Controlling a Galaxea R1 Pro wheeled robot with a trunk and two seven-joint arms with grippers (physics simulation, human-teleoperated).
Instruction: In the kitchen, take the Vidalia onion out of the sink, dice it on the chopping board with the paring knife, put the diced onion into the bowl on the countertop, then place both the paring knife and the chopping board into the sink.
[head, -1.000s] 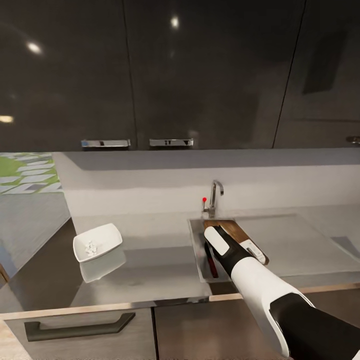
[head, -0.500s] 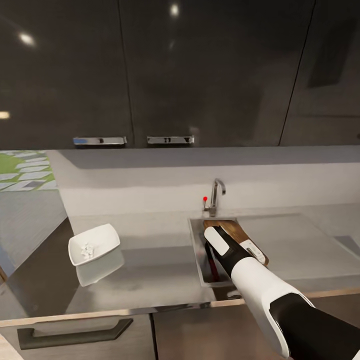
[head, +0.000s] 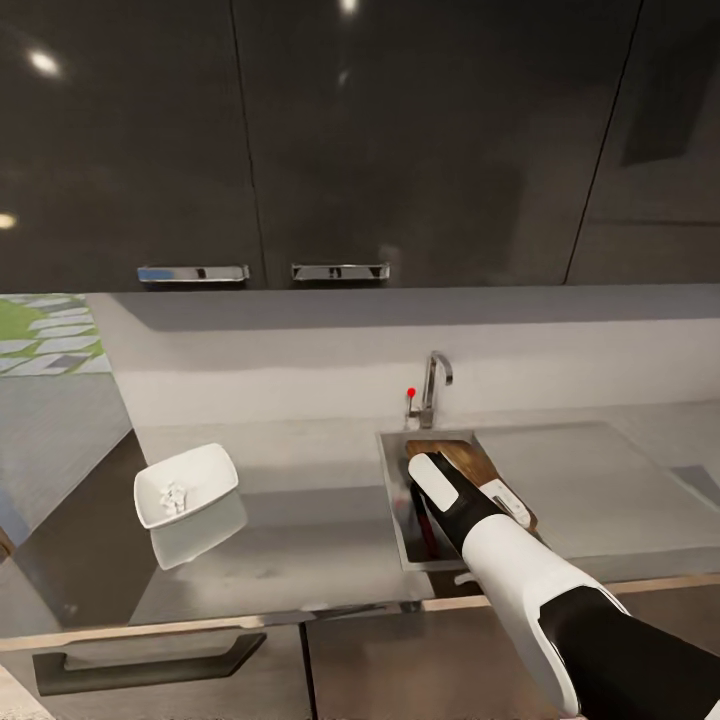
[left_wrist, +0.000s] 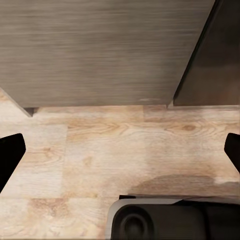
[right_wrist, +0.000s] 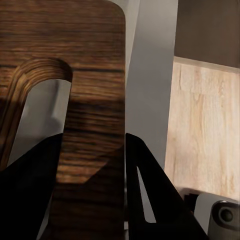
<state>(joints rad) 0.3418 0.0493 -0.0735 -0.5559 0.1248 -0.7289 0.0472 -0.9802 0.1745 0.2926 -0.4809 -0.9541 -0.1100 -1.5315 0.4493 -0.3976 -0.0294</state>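
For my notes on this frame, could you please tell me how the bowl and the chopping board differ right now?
The bowl is glossy white, while the chopping board is dark-brown wood. The bowl rests freely on the countertop; the chopping board is tilted over the sink, with the right gripper closed on its slotted end. The bowl holds diced onion; the chopping board carries nothing visible. Both have rounded corners.

place: kitchen | cues: sink with tap, grey countertop, dark wall cabinets, wood floor
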